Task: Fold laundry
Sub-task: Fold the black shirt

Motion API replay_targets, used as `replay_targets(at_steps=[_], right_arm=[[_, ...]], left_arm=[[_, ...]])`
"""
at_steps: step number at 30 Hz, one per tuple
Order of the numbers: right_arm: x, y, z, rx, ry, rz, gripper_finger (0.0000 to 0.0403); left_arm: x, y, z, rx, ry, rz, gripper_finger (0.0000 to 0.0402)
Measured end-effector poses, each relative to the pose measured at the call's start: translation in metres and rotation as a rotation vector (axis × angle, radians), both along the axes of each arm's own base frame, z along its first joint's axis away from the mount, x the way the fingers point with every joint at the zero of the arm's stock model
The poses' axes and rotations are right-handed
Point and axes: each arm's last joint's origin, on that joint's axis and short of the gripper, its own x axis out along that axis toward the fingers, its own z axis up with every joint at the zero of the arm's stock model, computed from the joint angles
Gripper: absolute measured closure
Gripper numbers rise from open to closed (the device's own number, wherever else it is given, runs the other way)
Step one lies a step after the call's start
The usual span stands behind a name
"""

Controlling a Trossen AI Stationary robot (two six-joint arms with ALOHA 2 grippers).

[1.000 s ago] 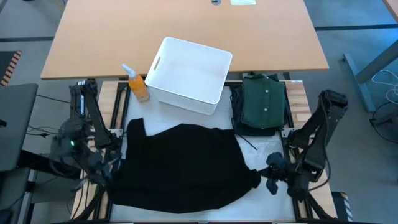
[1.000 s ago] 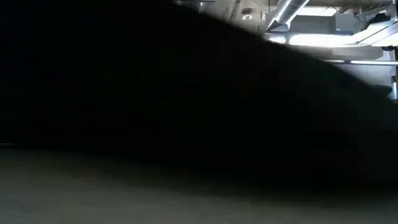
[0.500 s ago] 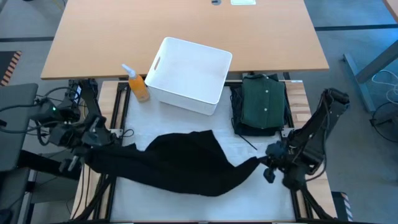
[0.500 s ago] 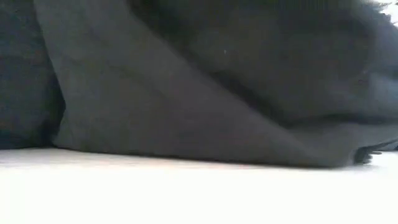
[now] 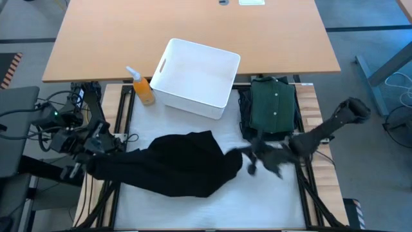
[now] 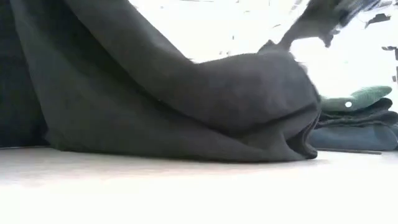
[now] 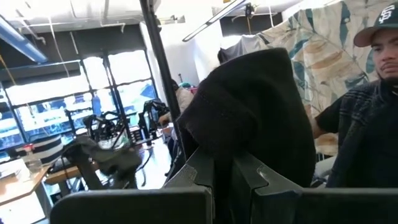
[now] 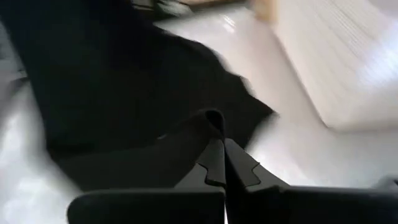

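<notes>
The left arm is bent low at the left edge of the surface (image 5: 277,193), its left claw (image 5: 96,149) clamped together on the left end of the black garment (image 5: 183,164); in the left wrist view the cloth bunches up over the pinched fingers (image 7: 205,171). The right arm reaches in from the right side, blurred, with the right claw (image 5: 248,154) clamped on the garment's right edge, a fold of cloth caught between its tips in the right wrist view. The garment lies heaped across the middle of the white surface. A green shirt (image 5: 273,106) sits folded on darker clothes at the far right, beside a white bin (image 5: 196,77) and an orange bottle (image 5: 143,87). A person (image 7: 367,118) shows in the room behind.
</notes>
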Motion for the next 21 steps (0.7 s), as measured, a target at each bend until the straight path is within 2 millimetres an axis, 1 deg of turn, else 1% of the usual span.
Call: replay_targets(at_steps=[2, 4, 7, 11, 15, 17, 19, 21], right_arm=[[0.011, -0.023, -0.012, 0.069, 0.045, -0.097, 0.0394], [0.019, -0.04, -0.022, 0.104, 0.099, -0.134, 0.0391], [0.027, -0.053, -0.03, 0.156, 0.144, -0.127, 0.0369], [0.029, -0.062, -0.034, 0.229, 0.183, -0.109, 0.0322], [0.021, -0.068, -0.024, 0.376, 0.207, -0.06, 0.0274], [0.013, -0.066, -0.02, 0.477, 0.233, -0.055, 0.0254], [0.003, -0.057, -0.019, 0.557, 0.273, -0.073, 0.024], [-0.004, -0.039, -0.021, 0.59, 0.261, -0.081, 0.0232]], left_arm=[[0.0, 0.0, 0.0, 0.002, -0.003, -0.006, 0.0401], [0.0, -0.002, 0.0, -0.003, 0.001, -0.011, 0.0401], [0.001, -0.004, -0.001, -0.015, 0.015, -0.019, 0.0401], [0.002, -0.007, -0.002, -0.008, 0.023, -0.017, 0.0401], [0.002, -0.007, -0.002, 0.003, 0.017, -0.013, 0.0401], [0.002, -0.007, -0.003, 0.01, 0.018, -0.013, 0.0401], [0.002, -0.007, -0.004, 0.022, 0.028, -0.013, 0.0401], [0.002, -0.008, -0.006, 0.029, 0.044, -0.013, 0.0401]])
